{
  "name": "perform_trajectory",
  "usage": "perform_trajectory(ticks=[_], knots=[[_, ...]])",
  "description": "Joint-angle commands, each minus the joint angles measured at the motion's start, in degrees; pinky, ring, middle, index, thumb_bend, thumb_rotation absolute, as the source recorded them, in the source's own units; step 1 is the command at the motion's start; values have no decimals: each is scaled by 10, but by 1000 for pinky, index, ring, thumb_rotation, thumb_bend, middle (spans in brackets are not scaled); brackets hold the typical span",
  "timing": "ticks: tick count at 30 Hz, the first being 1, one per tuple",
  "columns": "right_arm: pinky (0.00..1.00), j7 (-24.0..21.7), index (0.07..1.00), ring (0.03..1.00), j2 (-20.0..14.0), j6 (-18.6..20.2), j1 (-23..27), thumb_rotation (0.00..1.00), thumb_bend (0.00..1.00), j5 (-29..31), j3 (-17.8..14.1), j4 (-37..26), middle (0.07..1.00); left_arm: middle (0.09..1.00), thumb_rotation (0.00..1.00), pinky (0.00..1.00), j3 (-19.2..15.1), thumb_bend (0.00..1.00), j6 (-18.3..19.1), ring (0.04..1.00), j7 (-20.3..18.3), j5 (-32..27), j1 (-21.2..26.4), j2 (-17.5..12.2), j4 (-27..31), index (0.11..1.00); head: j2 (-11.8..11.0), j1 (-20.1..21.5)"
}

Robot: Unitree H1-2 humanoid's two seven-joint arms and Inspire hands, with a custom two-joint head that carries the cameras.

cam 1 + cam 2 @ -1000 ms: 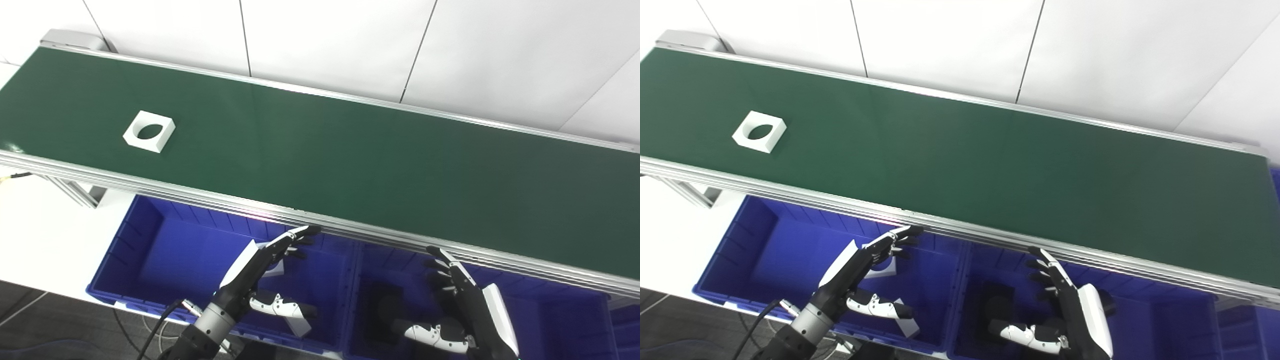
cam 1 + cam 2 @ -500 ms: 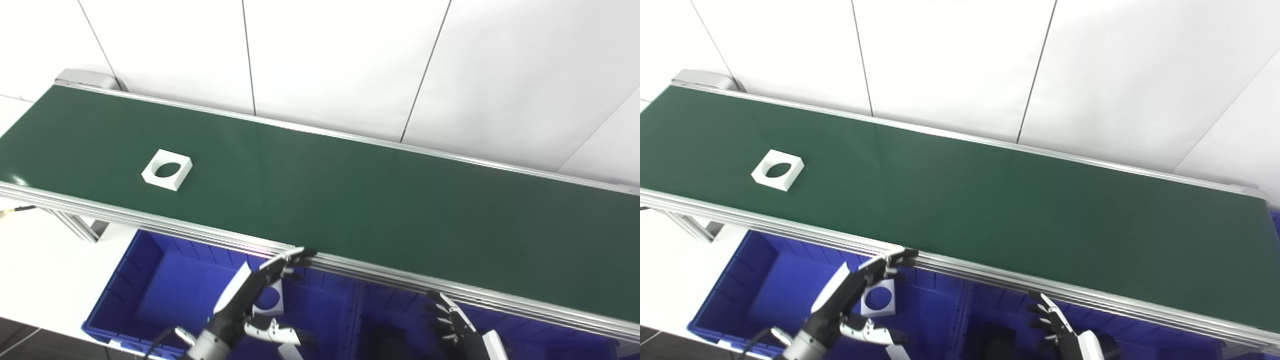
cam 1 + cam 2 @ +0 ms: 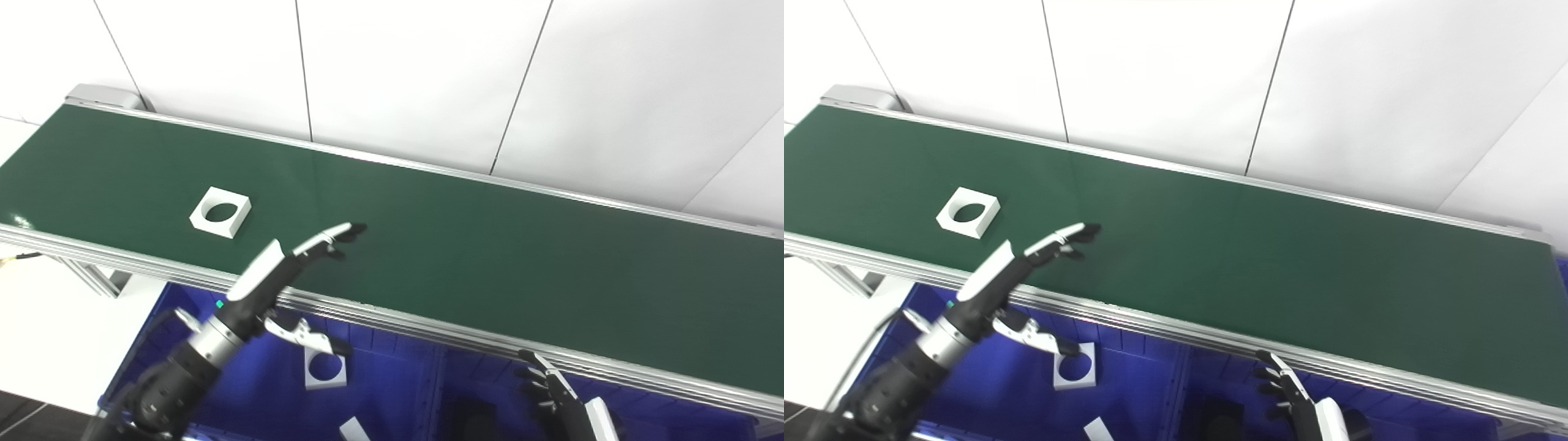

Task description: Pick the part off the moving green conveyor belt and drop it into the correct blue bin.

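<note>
A white square part with a round hole (image 3: 220, 212) lies flat on the green conveyor belt (image 3: 490, 245), toward its left end. My left hand (image 3: 288, 266) is open and reaches over the belt's near rail, fingers stretched out, to the right of the part and apart from it. My right hand (image 3: 560, 401) is low at the bottom edge, below the belt, fingers spread and holding nothing. The left blue bin (image 3: 257, 380) under the belt holds a similar white holed part (image 3: 324, 369).
The belt's aluminium near rail (image 3: 429, 324) runs between my right hand and the belt surface. A second blue bin (image 3: 478, 398) sits to the right of the first, with a dark item inside. A white panelled wall stands behind the belt.
My left hand has risen from above the left bin up over the near rail onto the belt. The white part has drifted right along the belt. The camera tilted up earlier.
</note>
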State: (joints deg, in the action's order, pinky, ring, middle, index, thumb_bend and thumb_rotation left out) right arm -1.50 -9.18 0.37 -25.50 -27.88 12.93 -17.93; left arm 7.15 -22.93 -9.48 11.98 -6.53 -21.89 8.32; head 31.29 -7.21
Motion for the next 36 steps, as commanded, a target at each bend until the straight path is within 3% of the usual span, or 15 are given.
perform_trajectory(ticks=[1, 13, 20, 26, 36], knots=[[608, 9, 859, 736, -4, -34, 3, 134, 868, 0, 0, -6, 775, 927, 419, 859, -15, 912, 11, 911, -11, 2, 33, -20, 32, 911, 3, 1], [576, 14, 845, 701, -13, -53, 9, 135, 880, 9, -3, 8, 768, 913, 470, 826, -35, 876, 44, 880, -46, 64, 138, -72, -7, 904, 1, 1], [587, 11, 847, 707, -18, -60, 10, 135, 874, 17, -4, 8, 771, 917, 424, 781, -26, 863, 45, 864, -55, 115, 188, -94, -46, 900, 1, -2], [573, 15, 840, 698, -17, -70, 11, 144, 879, 16, -7, 17, 765, 913, 361, 798, -15, 883, 30, 874, -54, 137, 235, -106, -121, 894, -1, -6], [534, 15, 840, 692, -19, -74, 10, 120, 884, 20, -11, 18, 762, 919, 327, 812, 2, 917, 40, 883, -40, 189, 274, -112, -219, 897, -5, -21]])
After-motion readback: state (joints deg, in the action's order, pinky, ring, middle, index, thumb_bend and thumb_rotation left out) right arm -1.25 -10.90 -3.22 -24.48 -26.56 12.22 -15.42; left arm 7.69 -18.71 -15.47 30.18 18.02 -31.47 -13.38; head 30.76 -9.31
